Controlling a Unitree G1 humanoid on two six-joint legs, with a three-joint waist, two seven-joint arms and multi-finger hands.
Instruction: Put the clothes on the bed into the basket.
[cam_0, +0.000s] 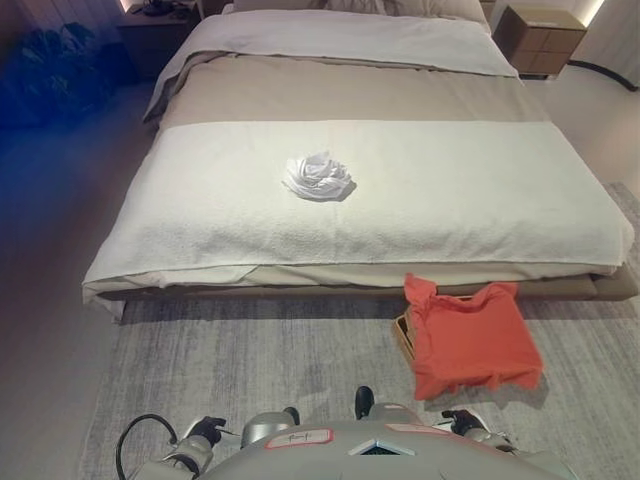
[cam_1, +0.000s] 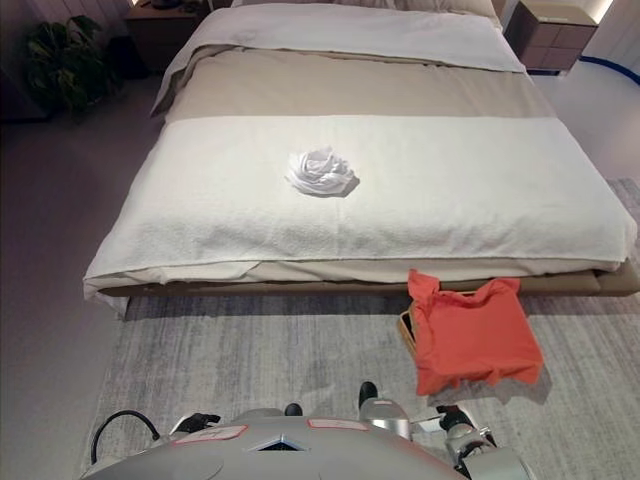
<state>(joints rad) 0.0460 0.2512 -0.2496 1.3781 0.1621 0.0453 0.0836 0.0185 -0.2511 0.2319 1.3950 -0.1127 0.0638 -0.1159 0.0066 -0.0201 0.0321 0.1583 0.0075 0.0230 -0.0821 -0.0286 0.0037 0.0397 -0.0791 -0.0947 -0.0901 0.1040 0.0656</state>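
A white garment (cam_0: 319, 177) lies crumpled near the middle of the bed (cam_0: 200, 210), on the white blanket. The basket (cam_0: 404, 330) stands on the rug beside the bed's foot edge, almost wholly covered by an orange shirt (cam_0: 468, 338) draped over it. Both hands, left hand (cam_0: 205, 432) and right hand (cam_0: 462, 421), are seen low, well short of the bed; their fingers are spread. The white garment should be gathered whole from above, so nothing trails.

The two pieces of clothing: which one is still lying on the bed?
The crumpled white cloth garment, bunched in the middle of the white bed cover. The flat orange-red shirt is off the bed, draped over the basket on the grey rug.
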